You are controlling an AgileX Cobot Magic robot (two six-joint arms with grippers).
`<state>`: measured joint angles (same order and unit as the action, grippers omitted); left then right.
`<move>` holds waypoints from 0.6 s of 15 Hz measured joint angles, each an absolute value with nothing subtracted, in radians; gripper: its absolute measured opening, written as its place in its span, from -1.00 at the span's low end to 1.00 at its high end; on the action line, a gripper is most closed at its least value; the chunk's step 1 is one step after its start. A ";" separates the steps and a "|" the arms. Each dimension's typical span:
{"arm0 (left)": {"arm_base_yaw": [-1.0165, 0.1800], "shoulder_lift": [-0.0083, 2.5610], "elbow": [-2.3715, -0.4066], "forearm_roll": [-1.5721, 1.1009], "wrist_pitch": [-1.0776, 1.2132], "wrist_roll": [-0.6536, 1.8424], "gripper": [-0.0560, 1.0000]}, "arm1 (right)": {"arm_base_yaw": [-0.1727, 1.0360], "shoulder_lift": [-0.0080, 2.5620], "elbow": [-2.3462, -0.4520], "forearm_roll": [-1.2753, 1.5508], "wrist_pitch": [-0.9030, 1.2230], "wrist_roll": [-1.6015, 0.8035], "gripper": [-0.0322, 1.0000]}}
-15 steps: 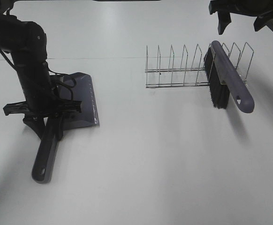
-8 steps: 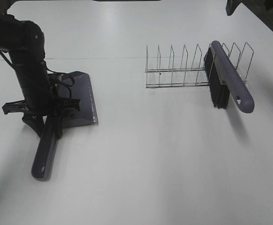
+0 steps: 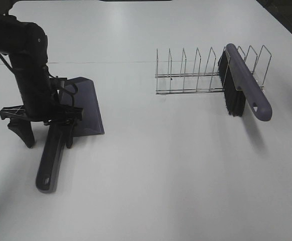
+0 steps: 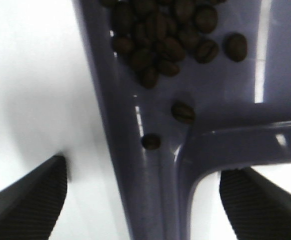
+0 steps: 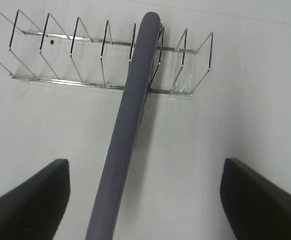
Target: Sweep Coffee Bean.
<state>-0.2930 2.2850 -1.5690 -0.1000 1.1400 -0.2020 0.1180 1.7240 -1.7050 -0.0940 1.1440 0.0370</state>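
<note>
On the near left of the white surface (image 3: 161, 175) lies the grey-purple plastic dustpan (image 3: 83, 108), its handle pointing near; the left gripper (image 3: 42, 134) straddles that handle with fingers spread wide, holding nothing. The small dark brown coffee beans (image 4: 170, 30) sit heaped inside the pan, so the sweeping looks finished. Farther right, the grey-handled black-bristled brush (image 3: 244, 85) rests in the wire rack (image 3: 196, 75); the right gripper (image 5: 145, 200), opened wide, hangs above it.

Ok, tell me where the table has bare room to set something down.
Bare: the wide stretch between the dustpan and the wire rack, and the whole near edge below both. Crowded: around the left gripper straddling the dustpan handle, and at the brush leaning on the rack's right end.
</note>
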 joint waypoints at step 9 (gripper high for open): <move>-0.165 2.015 -1.560 -0.008 1.146 -0.166 0.61 | 0.118 1.273 -1.083 -0.082 0.900 0.025 0.46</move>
<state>-0.1650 2.0150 -1.5600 -0.0080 1.1460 -0.1660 0.1180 1.2730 -1.0830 -0.0820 0.9000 0.0250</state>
